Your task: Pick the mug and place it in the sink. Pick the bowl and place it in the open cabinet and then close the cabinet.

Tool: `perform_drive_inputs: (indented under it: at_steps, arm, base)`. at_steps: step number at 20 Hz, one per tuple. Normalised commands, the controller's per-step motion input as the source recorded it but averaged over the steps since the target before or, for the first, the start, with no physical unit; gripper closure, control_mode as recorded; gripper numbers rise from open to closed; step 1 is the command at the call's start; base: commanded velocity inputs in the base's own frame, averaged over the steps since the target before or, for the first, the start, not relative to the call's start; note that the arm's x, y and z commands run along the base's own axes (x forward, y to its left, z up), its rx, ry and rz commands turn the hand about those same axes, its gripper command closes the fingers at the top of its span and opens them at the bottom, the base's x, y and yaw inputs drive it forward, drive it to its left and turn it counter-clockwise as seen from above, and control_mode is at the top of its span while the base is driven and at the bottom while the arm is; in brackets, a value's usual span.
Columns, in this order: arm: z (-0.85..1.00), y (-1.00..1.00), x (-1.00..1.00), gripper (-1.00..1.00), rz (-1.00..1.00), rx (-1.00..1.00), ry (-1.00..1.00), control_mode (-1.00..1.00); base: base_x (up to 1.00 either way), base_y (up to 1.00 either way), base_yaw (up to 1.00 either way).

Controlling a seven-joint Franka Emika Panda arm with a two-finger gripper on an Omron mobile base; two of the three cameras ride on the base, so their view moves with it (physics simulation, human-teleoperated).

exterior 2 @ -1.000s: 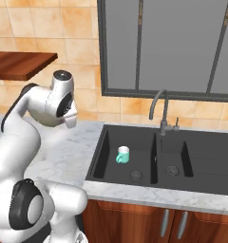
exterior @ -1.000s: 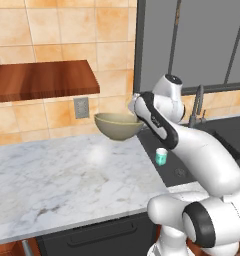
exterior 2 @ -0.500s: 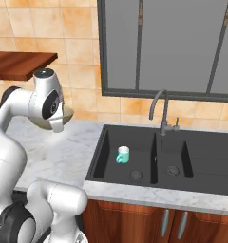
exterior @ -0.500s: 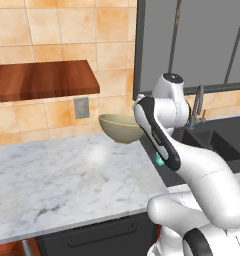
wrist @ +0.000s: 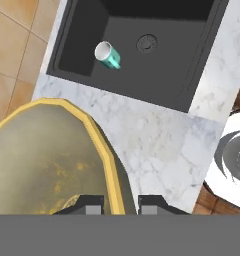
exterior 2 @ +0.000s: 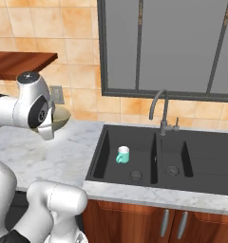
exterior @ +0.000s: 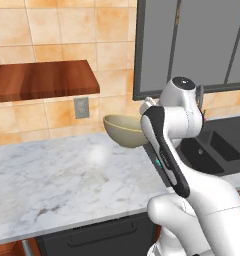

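Bowl [wrist: 47, 155] rim sits pinched between the nearly closed hand [wrist: 121, 202] fingers.

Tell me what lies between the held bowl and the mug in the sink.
In the hand view, only bare white marble counter and the sink's black wall separate the bowl from the mug; nothing else sits between.

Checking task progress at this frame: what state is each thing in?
mug: upright in the sink's left basin.
sink: holds the mug, faucet not running.
bowl: lifted clear of the counter, gripped by its rim.
gripper: shut on the bowl's rim.
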Motion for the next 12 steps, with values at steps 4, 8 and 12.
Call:
perform_drive_inputs:
  at_steps: [4, 8, 12]
  arm:
    - [0.00, 0.00, -0.25, 1.00, -0.08, 0.00, -0.01, -1.00]
    - [0.00, -0.01, -0.34, 1.00, -0.12, 0.00, 0.00, -1.00]
    - [0.00, 0.00, 0.00, 1.00, 0.00, 0.00, 0.00, 1.00]
  base:
    - [0.00, 0.00, 0.00]
    - [0.00, 0.00, 0.00]
    - [-0.49, -0.42, -0.16]
